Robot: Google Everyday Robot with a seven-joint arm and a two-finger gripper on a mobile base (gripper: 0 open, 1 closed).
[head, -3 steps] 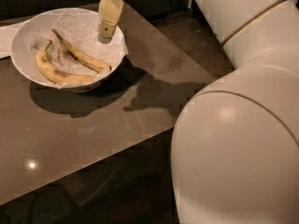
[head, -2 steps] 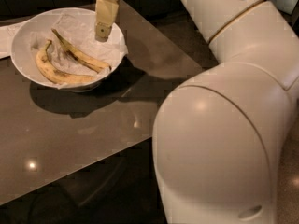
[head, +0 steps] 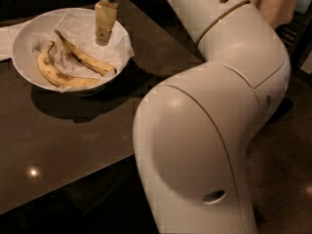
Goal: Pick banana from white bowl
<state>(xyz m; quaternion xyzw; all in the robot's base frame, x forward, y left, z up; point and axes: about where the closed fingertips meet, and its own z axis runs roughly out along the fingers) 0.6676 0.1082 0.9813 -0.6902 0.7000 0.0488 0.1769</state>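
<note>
The white bowl (head: 29,28) stands on the dark table at the upper left, lined with crumpled white paper. Two bananas lie in it. The banana (head: 83,57) is the slimmer, straighter one with a long thin dark stem and a brown streak, lying diagonally across the middle. A plumper curved banana (head: 61,77) lies along the bowl's front wall. My gripper (head: 103,35) hangs over the bowl's right half, pointing down, a little above and to the right of the slim banana, and holds nothing.
The dark glossy table (head: 73,135) extends toward the front, with its edge running diagonally at the right. My large white arm (head: 214,106) fills the right and middle. A white sheet (head: 6,40) lies left of the bowl.
The gripper has shifted slightly left over the bowl. The arm's elbow has swung left across the view and its links have moved.
</note>
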